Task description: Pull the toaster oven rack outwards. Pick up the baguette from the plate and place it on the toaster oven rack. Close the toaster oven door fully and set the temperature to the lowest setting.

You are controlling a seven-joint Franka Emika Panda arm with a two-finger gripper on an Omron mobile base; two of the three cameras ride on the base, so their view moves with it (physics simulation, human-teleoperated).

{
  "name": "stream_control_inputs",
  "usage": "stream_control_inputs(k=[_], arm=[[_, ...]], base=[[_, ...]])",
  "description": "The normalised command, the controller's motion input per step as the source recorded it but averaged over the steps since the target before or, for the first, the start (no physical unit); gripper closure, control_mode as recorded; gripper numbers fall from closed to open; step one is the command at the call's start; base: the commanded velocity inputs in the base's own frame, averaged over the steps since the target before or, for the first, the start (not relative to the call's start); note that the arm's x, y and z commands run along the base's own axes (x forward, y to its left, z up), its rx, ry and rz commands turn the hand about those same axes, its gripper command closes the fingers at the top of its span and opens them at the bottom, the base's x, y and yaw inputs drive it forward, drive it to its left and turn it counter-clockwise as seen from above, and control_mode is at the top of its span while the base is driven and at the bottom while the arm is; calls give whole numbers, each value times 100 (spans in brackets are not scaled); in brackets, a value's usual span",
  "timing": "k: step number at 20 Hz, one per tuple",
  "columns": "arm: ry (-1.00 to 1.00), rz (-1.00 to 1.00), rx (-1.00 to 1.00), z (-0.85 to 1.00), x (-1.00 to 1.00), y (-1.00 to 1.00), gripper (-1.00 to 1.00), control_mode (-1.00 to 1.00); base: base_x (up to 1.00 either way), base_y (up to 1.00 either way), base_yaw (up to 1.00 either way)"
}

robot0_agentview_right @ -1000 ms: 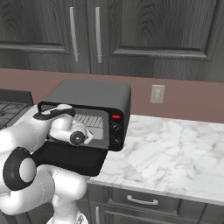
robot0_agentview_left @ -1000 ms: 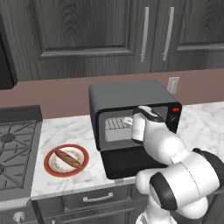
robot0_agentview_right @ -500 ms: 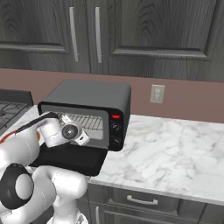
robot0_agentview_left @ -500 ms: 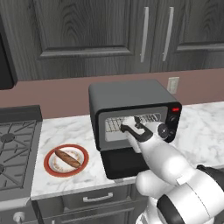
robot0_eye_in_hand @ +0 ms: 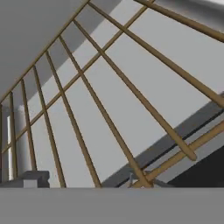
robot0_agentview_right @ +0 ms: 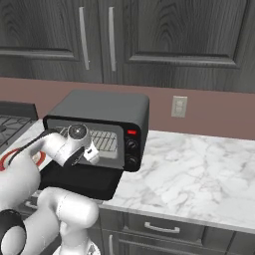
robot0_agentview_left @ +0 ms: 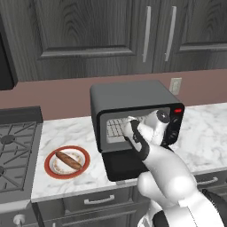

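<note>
Since a second ago your arm has been drawing back, turning the gripper (robot0_agentview_right: 92, 153) at the opening of the toaster oven (robot0_agentview_left: 135, 116). The toaster oven rack (robot0_eye_in_hand: 109, 118) is sitting inside the cavity, its wires running close under the hand in the hand view. You are working the first step, pulling that rack out. How wide the jaws are standing I cannot tell; nothing looks gripped. Next you are needing a firm hold on the front wire, then a straight pull over the lowered toaster oven door (robot0_agentview_left: 126, 163). The baguette (robot0_agentview_left: 68, 160) is lying on the plate (robot0_agentview_left: 49, 168) at nine o'clock from the oven.
</note>
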Motion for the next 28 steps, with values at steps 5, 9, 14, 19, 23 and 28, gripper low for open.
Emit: stream_control_inputs(k=[5,9,14,19,23,28], arm=[[45,0,0,-26,-75,0,100,-100],[42,0,0,-31,-88,0,100,-100],[26,0,-4,-20,-53,1,-100,-100],[-2,0,-3,45,-21,21,-100,-100],[-14,3,-5,100,-39,49,-100,-100],[-3,12,-12,85,-31,75,-100,-100]], base=[[0,0,0],[0,0,0],[0,0,0],[0,0,0],[0,0,0],[0,0,0]])
